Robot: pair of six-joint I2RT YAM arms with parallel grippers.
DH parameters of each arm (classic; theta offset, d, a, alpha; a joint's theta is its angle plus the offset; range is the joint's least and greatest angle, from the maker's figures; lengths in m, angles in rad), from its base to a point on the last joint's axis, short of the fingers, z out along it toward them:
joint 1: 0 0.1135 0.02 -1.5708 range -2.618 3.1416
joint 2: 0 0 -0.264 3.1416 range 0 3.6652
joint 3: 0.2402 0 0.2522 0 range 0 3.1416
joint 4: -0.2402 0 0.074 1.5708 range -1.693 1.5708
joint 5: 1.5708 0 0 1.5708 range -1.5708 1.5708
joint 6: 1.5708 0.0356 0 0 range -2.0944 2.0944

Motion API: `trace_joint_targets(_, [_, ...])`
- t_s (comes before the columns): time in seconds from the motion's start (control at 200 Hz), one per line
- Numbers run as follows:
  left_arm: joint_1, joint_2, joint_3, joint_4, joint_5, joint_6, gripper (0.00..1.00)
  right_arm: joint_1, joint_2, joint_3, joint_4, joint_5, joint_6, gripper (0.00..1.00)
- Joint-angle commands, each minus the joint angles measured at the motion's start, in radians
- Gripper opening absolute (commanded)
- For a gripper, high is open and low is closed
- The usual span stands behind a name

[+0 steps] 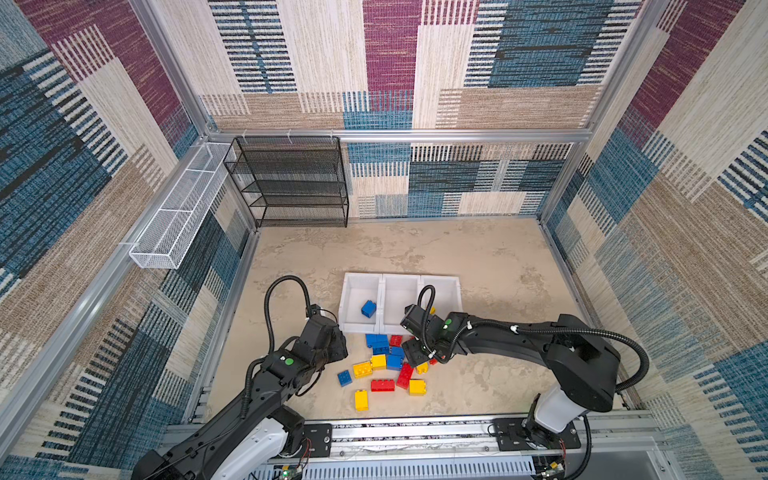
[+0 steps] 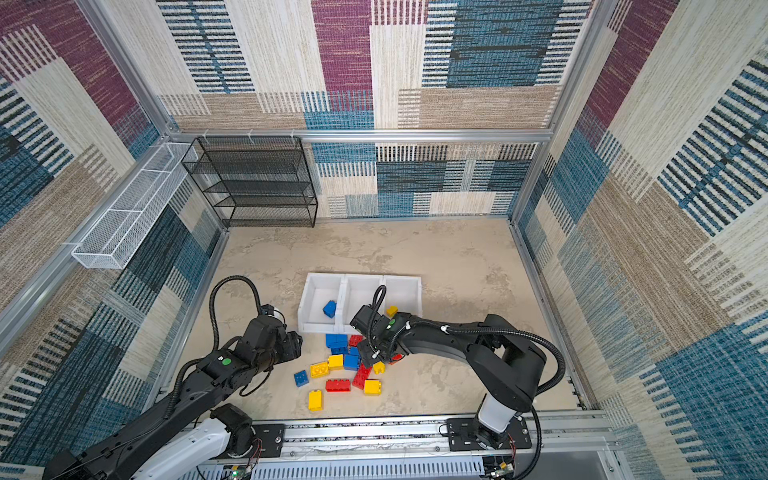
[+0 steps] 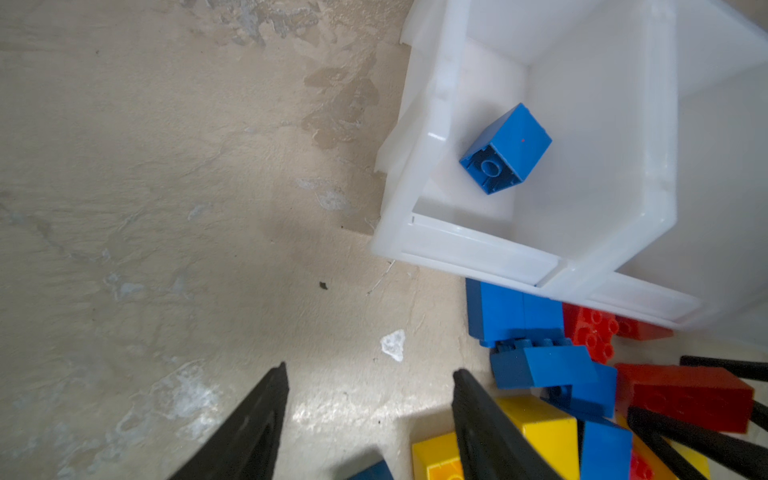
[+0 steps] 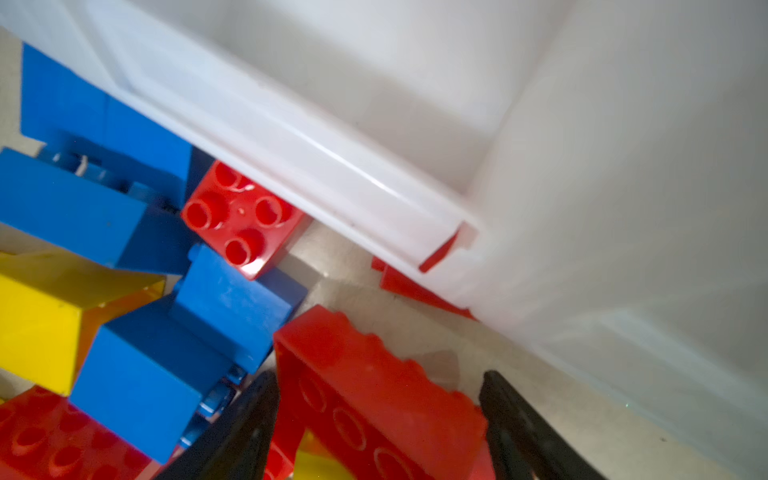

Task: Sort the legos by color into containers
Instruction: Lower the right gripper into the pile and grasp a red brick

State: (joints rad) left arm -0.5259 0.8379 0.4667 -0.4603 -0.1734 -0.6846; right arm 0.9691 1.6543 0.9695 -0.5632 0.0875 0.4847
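No text, label, brand or number can be read in any view. The studs of the red lego [image 4: 243, 216] just beside the white containers [image 4: 291, 137] are too blurred to show lettering, and the green round mark [image 1: 288, 361] on the left arm [image 1: 257, 399] is plain.

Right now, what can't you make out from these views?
- Right gripper: jaws straddle a red oblong brick; contact unclear, since the wrist view's bottom edge cuts both off.
- Right-hand bin: in both top views the right arm covers its near part; only a bit of a yellow brick shows.
- Brick pile: the bricks under that gripper are hidden in both top views.
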Motion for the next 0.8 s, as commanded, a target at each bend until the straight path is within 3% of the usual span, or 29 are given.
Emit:
trace_joint_targets(0.0, [0.001, 0.000, -0.003, -0.003, 0.000, -0.027, 0.66, 0.002, 0.005, 0.009, 0.009, 0.005, -0.005, 0.79])
trace_joint_targets(0.316, [0.002, -0.002, -0.008, -0.004, 0.002, -0.030, 0.66, 0.004, -0.004, 0.009, 0.022, -0.003, -0.006, 0.72])
trace_joint_targets(0.551, [0.001, 0.001, -0.008, 0.000, 0.007, -0.029, 0.66, 0.006, 0.016, 0.027, 0.019, -0.012, -0.006, 0.77])
trace_joint_targets(0.796, [0.001, 0.004, -0.010, 0.003, 0.009, -0.026, 0.66, 0.008, 0.054, 0.047, -0.016, 0.025, 0.011, 0.74])
